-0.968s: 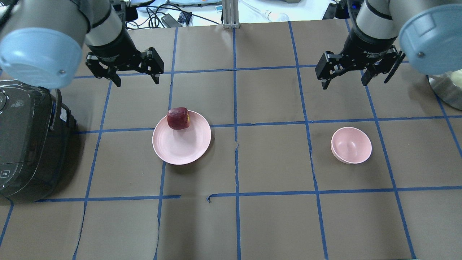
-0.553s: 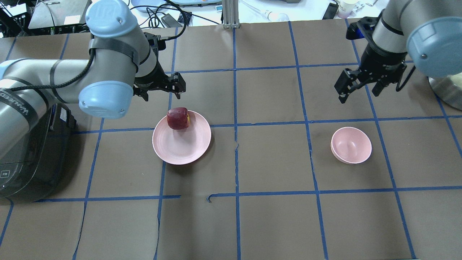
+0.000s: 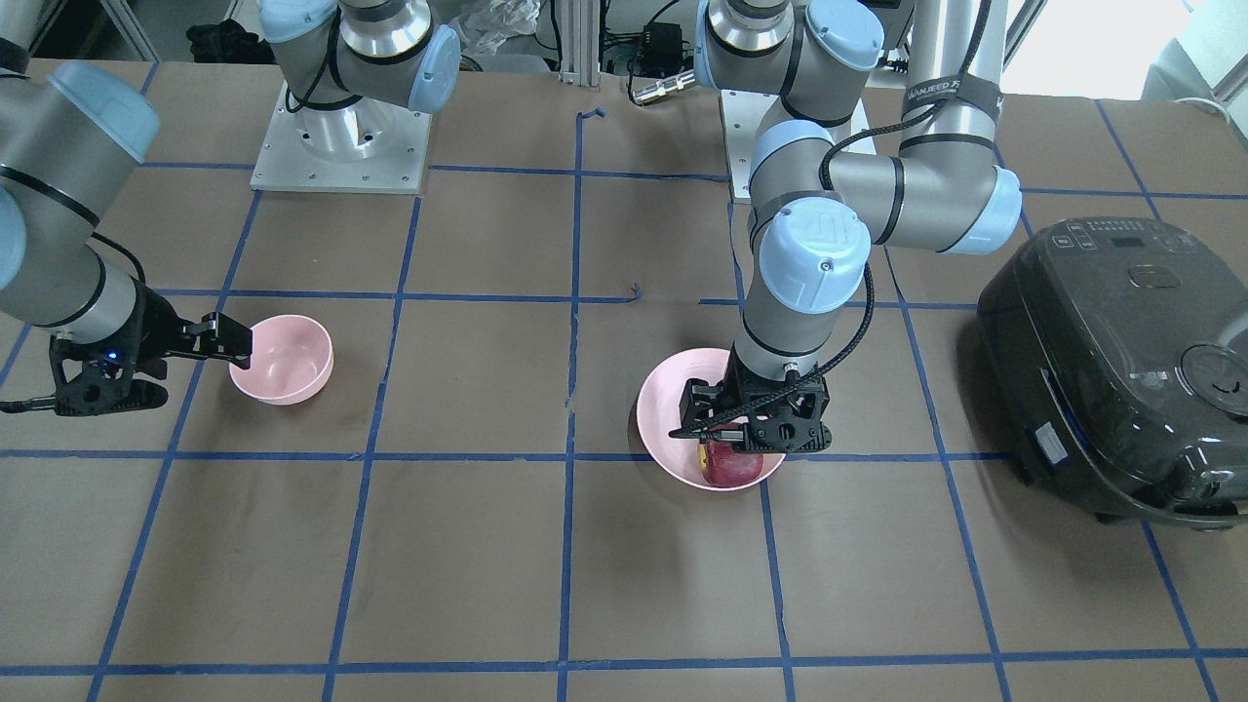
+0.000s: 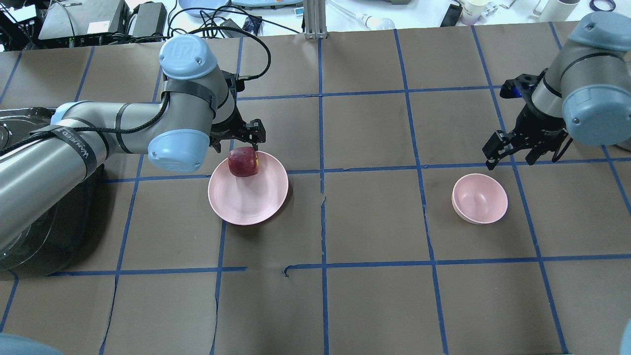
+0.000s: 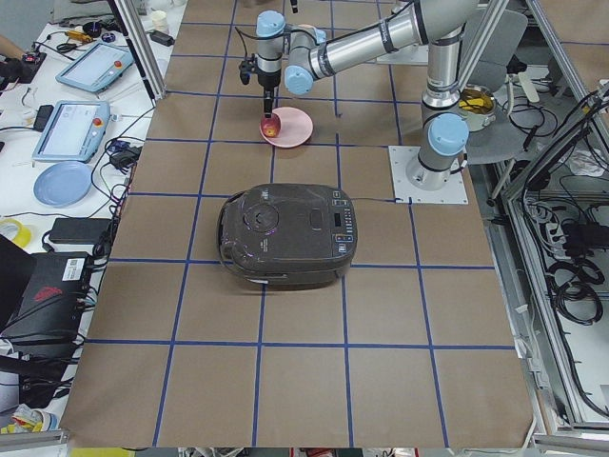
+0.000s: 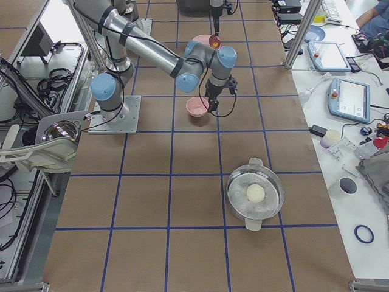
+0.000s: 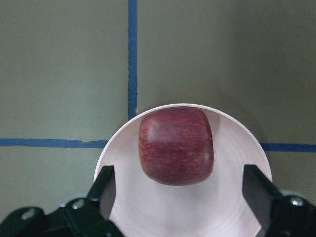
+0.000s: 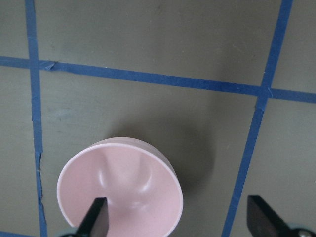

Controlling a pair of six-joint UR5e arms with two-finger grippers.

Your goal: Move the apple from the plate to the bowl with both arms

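The dark red apple (image 4: 243, 161) sits on the far edge of the pale pink plate (image 4: 249, 202). It also shows in the front view (image 3: 729, 466) and the left wrist view (image 7: 176, 145). My left gripper (image 4: 236, 140) is open and hangs just over the apple, one finger on each side, not closed on it. The small pink bowl (image 4: 480, 198) stands empty to the right. My right gripper (image 4: 510, 158) is open and empty, just beyond the bowl. The right wrist view shows the bowl (image 8: 121, 190) between its fingers.
A black rice cooker (image 3: 1111, 361) stands at the table's left end, partly under my left arm. A steel pot (image 6: 254, 193) with a white item inside sits at the right end. Blue tape lines grid the brown table.
My left arm has swung down and in, bringing its open gripper from behind the plate to just over the apple. My right gripper has come down and closer to the bowl. Apple, plate and bowl are unmoved.
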